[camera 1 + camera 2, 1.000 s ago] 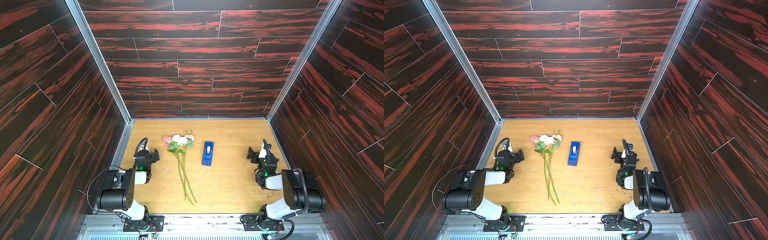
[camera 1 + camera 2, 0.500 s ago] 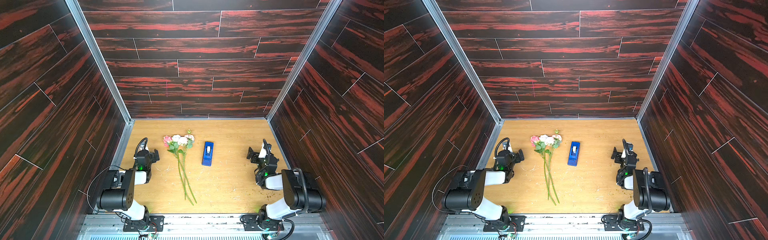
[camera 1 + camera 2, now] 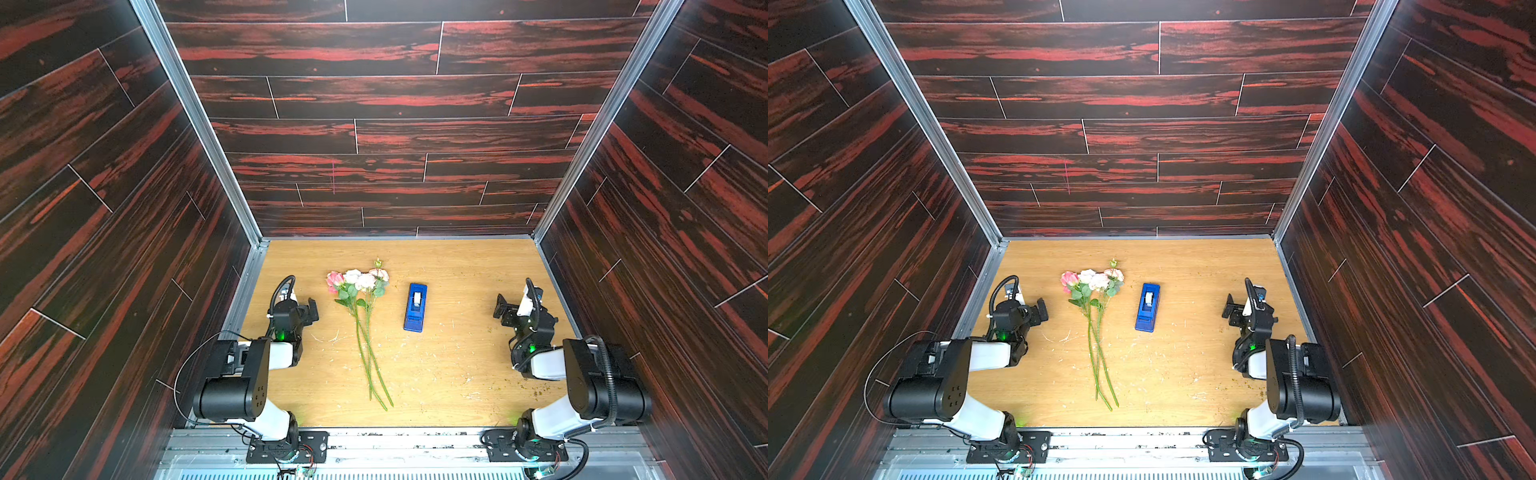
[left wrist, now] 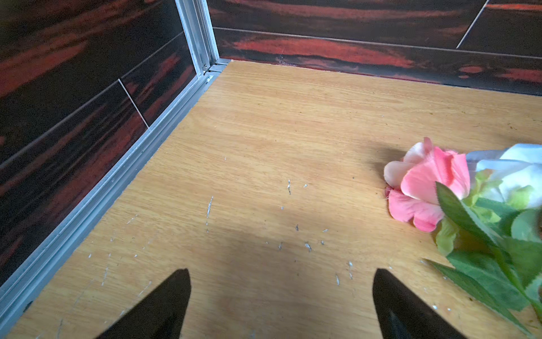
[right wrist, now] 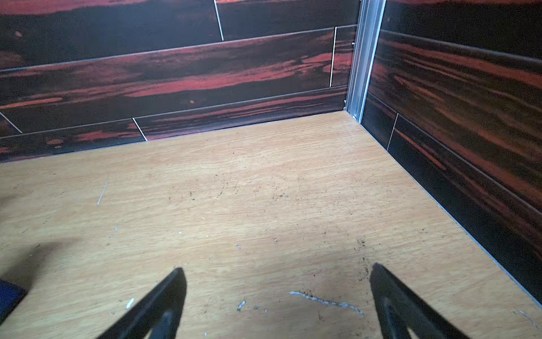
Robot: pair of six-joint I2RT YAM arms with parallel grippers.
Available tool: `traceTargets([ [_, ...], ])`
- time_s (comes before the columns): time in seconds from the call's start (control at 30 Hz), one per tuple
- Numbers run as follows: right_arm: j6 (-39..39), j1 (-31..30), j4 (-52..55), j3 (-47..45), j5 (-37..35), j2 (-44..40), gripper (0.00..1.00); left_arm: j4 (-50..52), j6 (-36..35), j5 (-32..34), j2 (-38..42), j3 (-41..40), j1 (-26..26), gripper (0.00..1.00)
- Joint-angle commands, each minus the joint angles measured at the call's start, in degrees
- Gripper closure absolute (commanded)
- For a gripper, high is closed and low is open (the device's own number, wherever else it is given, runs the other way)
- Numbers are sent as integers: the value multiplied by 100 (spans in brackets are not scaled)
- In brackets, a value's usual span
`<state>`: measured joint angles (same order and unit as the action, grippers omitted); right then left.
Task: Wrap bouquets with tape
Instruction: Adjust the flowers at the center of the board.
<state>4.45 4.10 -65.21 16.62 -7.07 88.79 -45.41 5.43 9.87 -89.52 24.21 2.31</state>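
Over on the left, the left arm [image 3: 249, 365] sits folded low by the side wall. The left jaws gape as wide as they go, with nothing in them. In the wrist view we see only bare table [image 4: 264, 146] between the tips, with a pink rose [image 4: 425, 187] near but untouched.

Moving in, the bouquet [image 3: 359, 284] lies flat on the table in both top views. Its blooms point at the back wall and its stems run toward the robot's base. The stems look loose and cross near their ends, and we see no tape on them.

Just to its right, and apart from it, the tape [image 3: 415, 307] sits in its blue dispenser, lined up roughly with the stems. No strip looks pulled out, as far as we can tell.

Far right, the right arm [image 3: 582, 374] is tucked back too. The right jaws are spread fully and empty over bare table, well clear of the dispenser.

So by our read nothing is done yet. Gathering the stems, drawing out tape, winding it round and tearing it off all lie ahead.
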Motion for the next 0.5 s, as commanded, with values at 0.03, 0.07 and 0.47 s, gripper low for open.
traceTargets([
  [0.03,19,1,-133,69,3,103,2,10,54,-2,129,75,33,0],
  [0.07,19,-1,-138,63,4,103,2,14,55,-4,129,67,36,0],
  [0.47,-353,-1327,4030,1744,-589,-1533,1,3090,592,751,1213,1212,24,0],
])
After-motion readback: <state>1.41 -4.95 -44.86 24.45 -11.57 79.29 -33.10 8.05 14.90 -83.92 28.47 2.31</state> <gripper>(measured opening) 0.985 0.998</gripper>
